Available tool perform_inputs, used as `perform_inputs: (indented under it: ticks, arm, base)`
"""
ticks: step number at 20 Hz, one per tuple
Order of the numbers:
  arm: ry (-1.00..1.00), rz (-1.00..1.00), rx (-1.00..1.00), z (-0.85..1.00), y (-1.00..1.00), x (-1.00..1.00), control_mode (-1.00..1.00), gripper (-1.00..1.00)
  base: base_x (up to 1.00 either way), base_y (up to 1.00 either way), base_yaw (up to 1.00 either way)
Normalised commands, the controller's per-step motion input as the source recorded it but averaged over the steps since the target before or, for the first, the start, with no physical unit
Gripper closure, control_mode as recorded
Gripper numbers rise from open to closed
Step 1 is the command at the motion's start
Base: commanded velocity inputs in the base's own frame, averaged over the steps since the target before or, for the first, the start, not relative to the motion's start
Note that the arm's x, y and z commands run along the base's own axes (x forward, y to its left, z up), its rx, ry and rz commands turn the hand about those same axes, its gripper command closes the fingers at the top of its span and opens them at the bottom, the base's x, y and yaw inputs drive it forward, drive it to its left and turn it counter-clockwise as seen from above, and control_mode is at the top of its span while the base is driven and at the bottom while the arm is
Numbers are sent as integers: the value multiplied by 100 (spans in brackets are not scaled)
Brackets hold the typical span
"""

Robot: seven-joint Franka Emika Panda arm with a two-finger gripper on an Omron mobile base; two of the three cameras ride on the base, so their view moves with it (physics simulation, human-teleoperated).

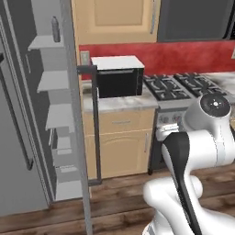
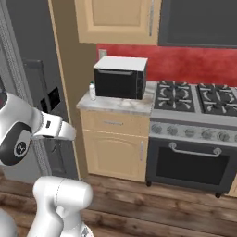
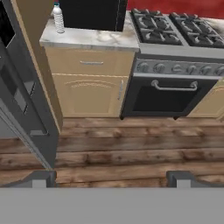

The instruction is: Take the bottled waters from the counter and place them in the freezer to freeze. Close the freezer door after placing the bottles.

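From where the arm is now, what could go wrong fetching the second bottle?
1. The clear bottle stands at the counter's left end, close to the black oven; a wide approach may knock it over.
2. The open freezer door juts out beside that counter; the arm could hit it.
3. The open pincer is far from the bottle.

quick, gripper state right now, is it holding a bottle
gripper: open, fingers spread wide, holding nothing; the clear bottle stands on the counter.
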Motion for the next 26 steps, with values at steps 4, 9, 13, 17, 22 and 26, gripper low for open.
perform_inputs:
  ticks: [4,9,13,17,22,26]
  arm:
    - [0,0,0,0,0,0,100,-100]
    - [0,0,0,0,0,0,100,-100]
    - [0,0,0,0,0,0,100,-100]
    - [0,0,0,0,0,0,100,-100]
    - [0,0,0,0,0,0,100,-100]
    - [0,0,0,0,0,0,100,-100]
  base:
    - [27,-81,0]
    - [23,-47,-1]
    - [44,-24,0]
    - [58,-11,3]
    - [58,-7,7]
    - [54,-22,8]
